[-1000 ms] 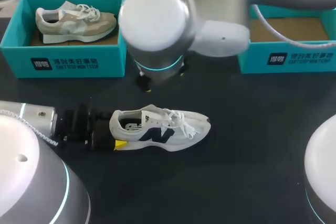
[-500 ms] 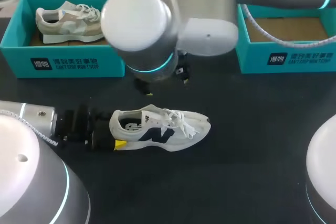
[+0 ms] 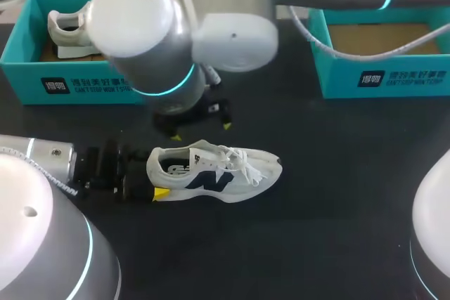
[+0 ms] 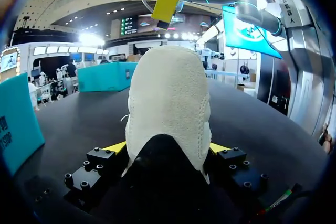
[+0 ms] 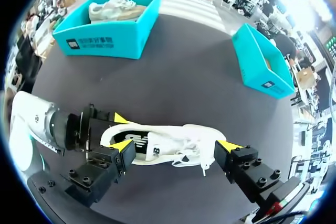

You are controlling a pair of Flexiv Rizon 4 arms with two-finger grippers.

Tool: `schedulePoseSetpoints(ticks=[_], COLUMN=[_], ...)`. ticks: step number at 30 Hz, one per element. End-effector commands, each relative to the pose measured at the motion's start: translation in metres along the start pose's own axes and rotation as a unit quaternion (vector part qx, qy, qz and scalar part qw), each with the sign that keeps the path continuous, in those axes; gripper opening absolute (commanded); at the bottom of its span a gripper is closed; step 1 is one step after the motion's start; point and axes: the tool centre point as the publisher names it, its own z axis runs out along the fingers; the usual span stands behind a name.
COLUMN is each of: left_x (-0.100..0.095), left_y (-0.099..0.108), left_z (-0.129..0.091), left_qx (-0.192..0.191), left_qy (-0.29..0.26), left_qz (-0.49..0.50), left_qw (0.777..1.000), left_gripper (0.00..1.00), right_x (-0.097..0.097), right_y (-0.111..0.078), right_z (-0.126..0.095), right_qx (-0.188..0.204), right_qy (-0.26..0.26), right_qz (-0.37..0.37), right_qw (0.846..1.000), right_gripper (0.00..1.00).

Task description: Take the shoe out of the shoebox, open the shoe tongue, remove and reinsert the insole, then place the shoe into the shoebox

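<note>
A white sneaker (image 3: 214, 171) with a dark side logo lies on its sole on the black surface (image 3: 337, 209), toe pointing to my right. The left tool (image 4: 168, 148) is clamped on its heel, one yellow tip pressed against each side. The right tool (image 3: 202, 130) hangs above the sneaker with its fingers wide apart and holds nothing; in its wrist view the sneaker lies below the gap between them. At the far edge, one teal shoebox (image 3: 28, 68) holds a beige sneaker (image 3: 67, 29), and a second teal shoebox (image 3: 380, 79) stands well apart to the right.
</note>
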Motion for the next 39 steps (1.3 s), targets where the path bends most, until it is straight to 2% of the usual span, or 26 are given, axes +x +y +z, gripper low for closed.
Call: schedulePoseSetpoints(ticks=[1,7,13,19,24,28,31,32,33,34,39], left_x=[0.000,0.000,0.000,0.000,0.000,0.000,0.000,0.000,0.000,0.000,0.000], left_y=[0.000,0.000,0.000,0.000,0.000,0.000,0.000,0.000,0.000,0.000,0.000], left_z=[0.000,0.000,0.000,0.000,0.000,0.000,0.000,0.000,0.000,0.000,0.000], left_qx=[0.000,0.000,0.000,0.000,0.000,0.000,0.000,0.000,0.000,0.000,0.000], left_qy=[-0.001,-0.001,-0.001,-0.001,-0.001,-0.001,-0.001,-0.001,-0.001,-0.001,-0.001], left_qz=[0.000,0.000,0.000,0.000,0.000,0.000,0.000,0.000,0.000,0.000,0.000], left_qw=[1.000,1.000,1.000,1.000,1.000,1.000,1.000,1.000,1.000,1.000,1.000], left_gripper=[0.00,0.00,0.00,0.00,0.00,0.00,0.00,0.00,0.00,0.00,0.00], right_x=[0.032,0.045,0.049,0.040,0.034,0.026,0.022,0.021,0.019,0.018,0.011], right_y=[-0.024,-0.036,-0.039,-0.035,-0.035,-0.034,-0.032,-0.032,-0.032,-0.032,-0.031], right_z=[0.010,0.022,0.030,0.047,0.047,0.065,0.070,0.072,0.074,0.076,0.081], right_qx=[0.000,0.023,0.042,0.045,0.052,0.063,0.066,0.066,0.067,0.068,0.071], right_qy=[-0.056,-0.058,-0.088,-0.098,-0.107,-0.115,-0.119,-0.121,-0.122,-0.123,-0.130], right_qz=[0.112,0.124,0.155,0.176,0.184,0.197,0.200,0.206,0.206,0.211,0.219], right_qw=[0.992,0.990,0.983,0.978,0.976,0.972,0.970,0.969,0.969,0.967,0.964], right_gripper=[1.00,1.00,1.00,1.00,1.00,1.00,0.90,0.79,0.64,0.58,0.48])
